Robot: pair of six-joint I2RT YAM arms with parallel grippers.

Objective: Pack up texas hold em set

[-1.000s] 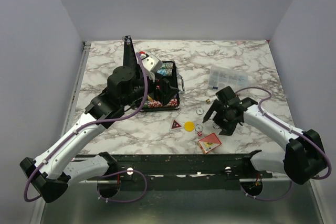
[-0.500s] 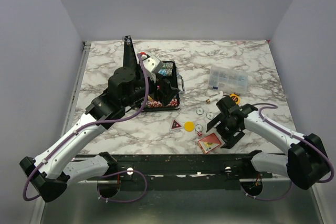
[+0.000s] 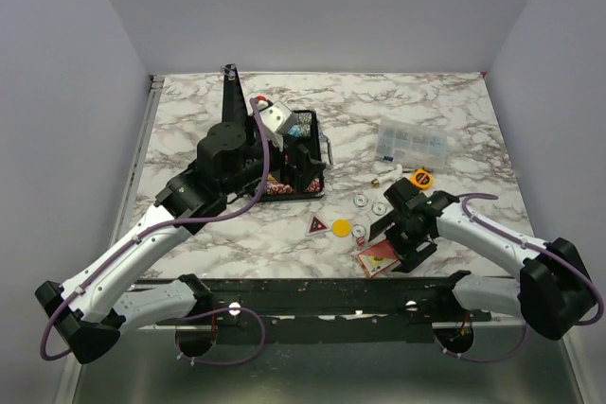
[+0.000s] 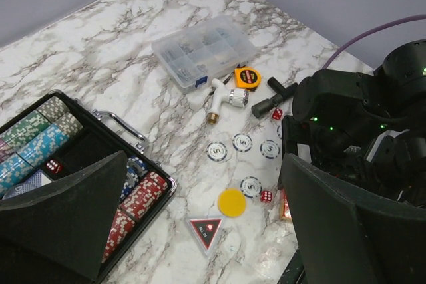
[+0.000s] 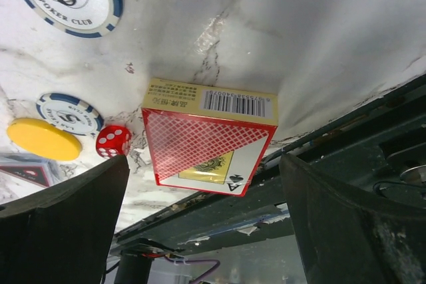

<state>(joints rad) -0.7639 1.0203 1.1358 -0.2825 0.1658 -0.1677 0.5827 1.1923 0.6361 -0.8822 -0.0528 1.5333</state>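
Right fingers (image 5: 60,224): spread wide, nothing pinched. They stand one to each side of the red card box (image 5: 206,144) and, as far as the wrist view shows, are not touching it. The box nearly fills the gap between them. It lies flat at lower centre-right of the top view, close to the front edge of the worktop (image 3: 436,101).

A red die (image 5: 113,141) sits just beside the box's left corner. A blue-rimmed chip (image 5: 66,121) and the yellow disc (image 5: 43,139) lie further left.

Left fingers (image 4: 60,217): also spread and empty, poised over the black case (image 4: 86,147), which lies open at upper centre-left of the top view. Chip rows (image 4: 143,194) are seated inside, and one dark slot looks bare.

Loose on the marble: several chips, the red triangle (image 4: 205,229), dice, the disc and the cards.

Step in hand, my reading: approach for picking up the card box. Packing is perhaps half done.

Next move calls for:
- a square descent, centred on the box
- closing across the box's width without trapping the die
- a lift clear of the edge
- a carry up-left to the case, where the left arm would need to give room
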